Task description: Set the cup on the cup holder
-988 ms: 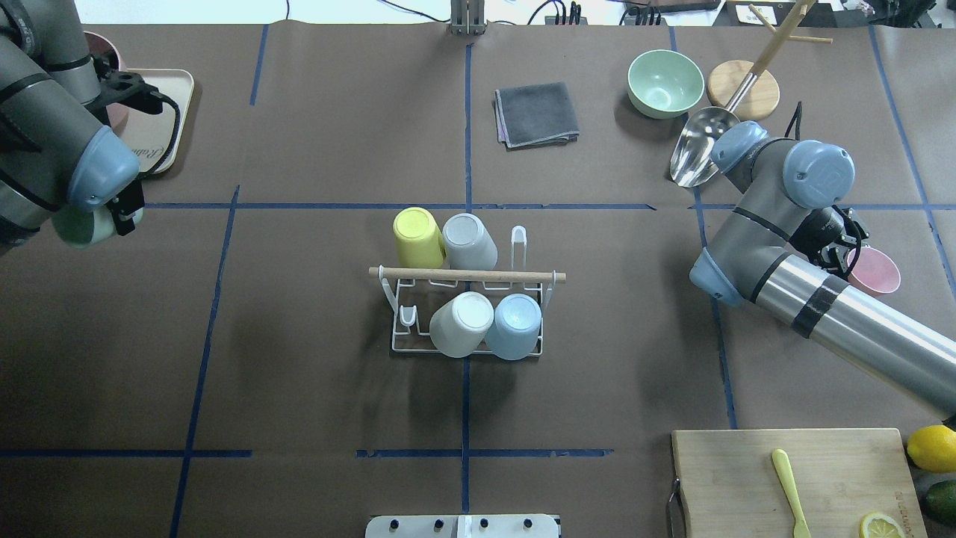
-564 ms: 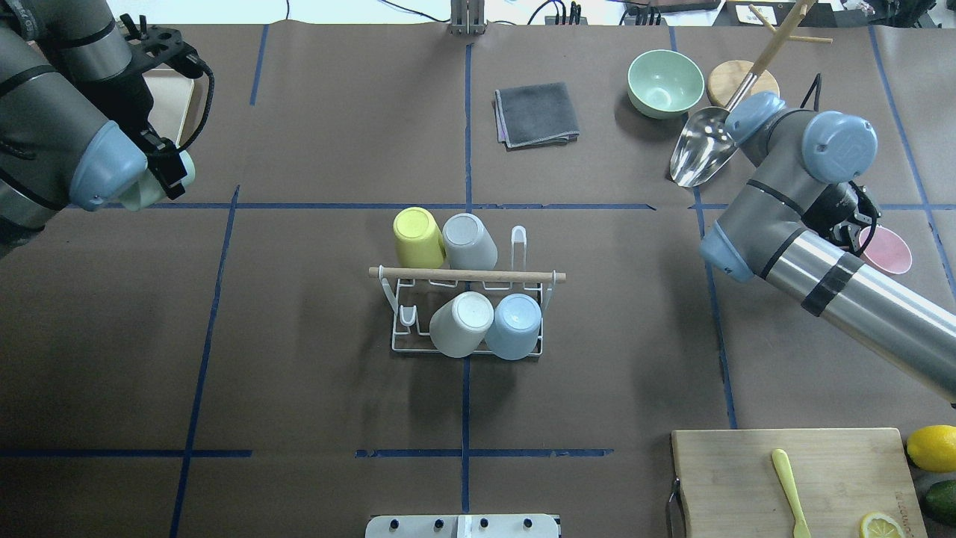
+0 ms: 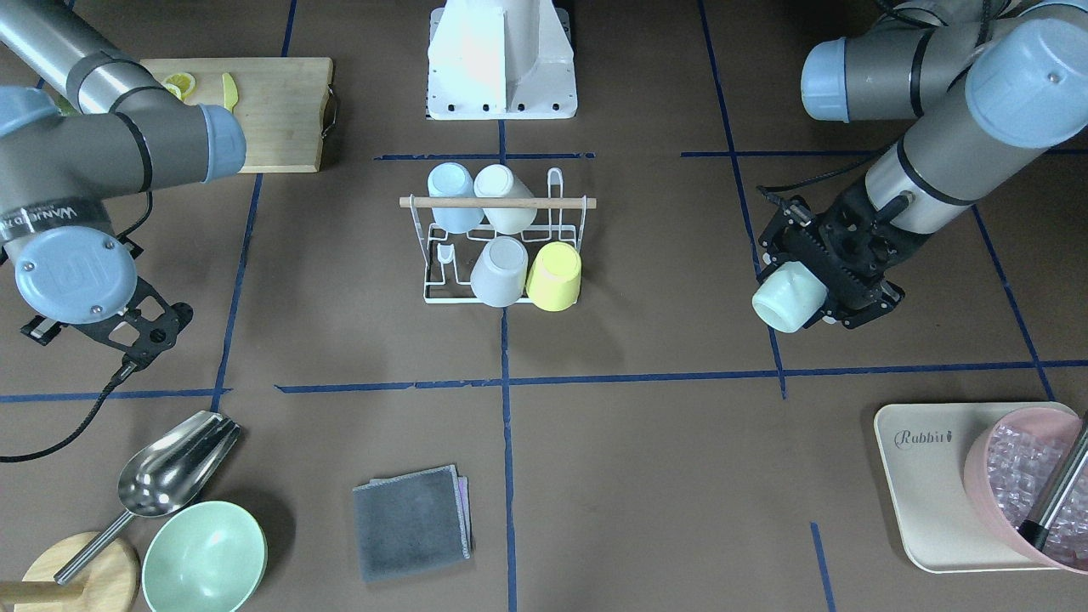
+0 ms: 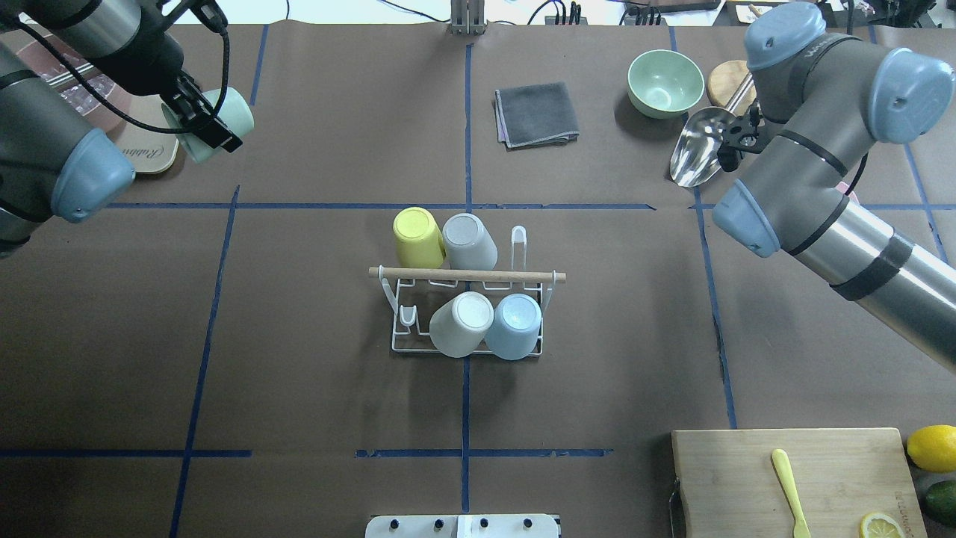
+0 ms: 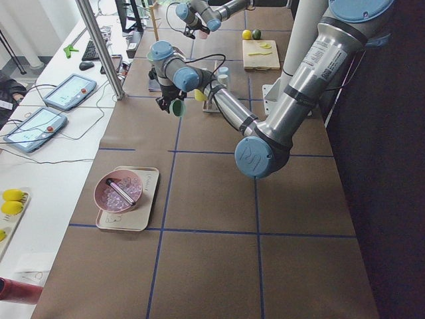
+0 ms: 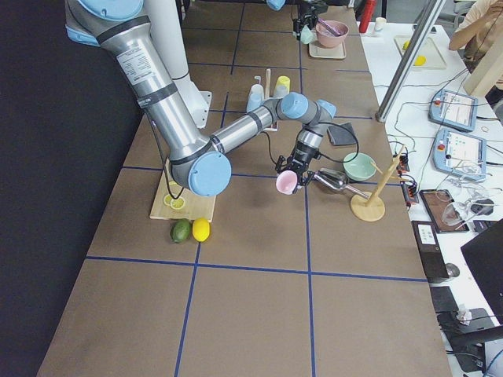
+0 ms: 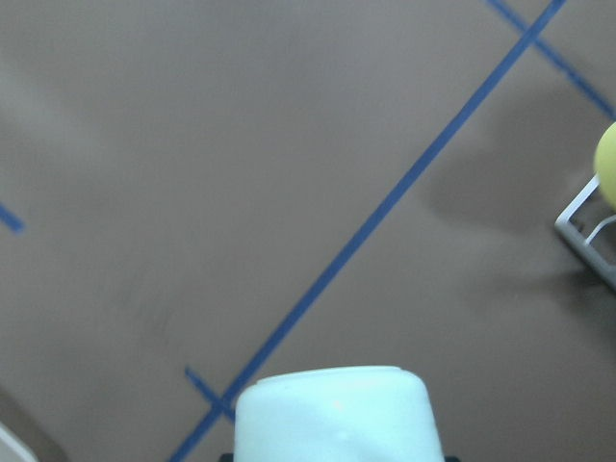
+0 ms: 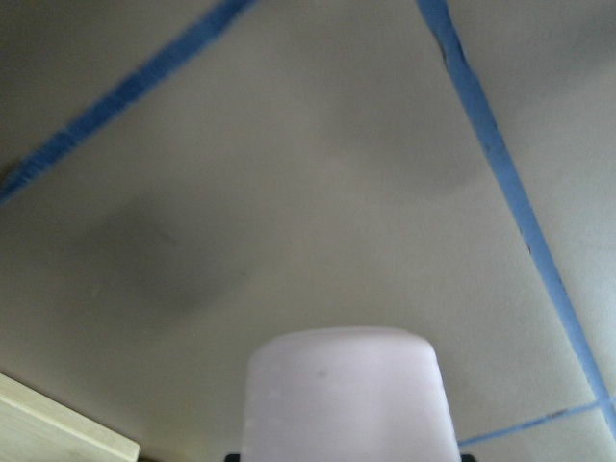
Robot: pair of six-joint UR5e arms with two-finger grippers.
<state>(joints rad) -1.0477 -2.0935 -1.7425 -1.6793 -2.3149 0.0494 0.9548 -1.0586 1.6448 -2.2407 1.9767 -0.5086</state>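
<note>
Above the blue-taped brown table (image 4: 299, 373), left jaws clamp a green cup (image 3: 789, 297), right jaws a pink cup (image 8: 342, 395).

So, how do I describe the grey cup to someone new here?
Find the white wire rack at the centre of the table, holding four upturned cups. The grey cup is in its row far from the robot, beside the yellow cup. The white cup, paler, sits in the near row.
</note>
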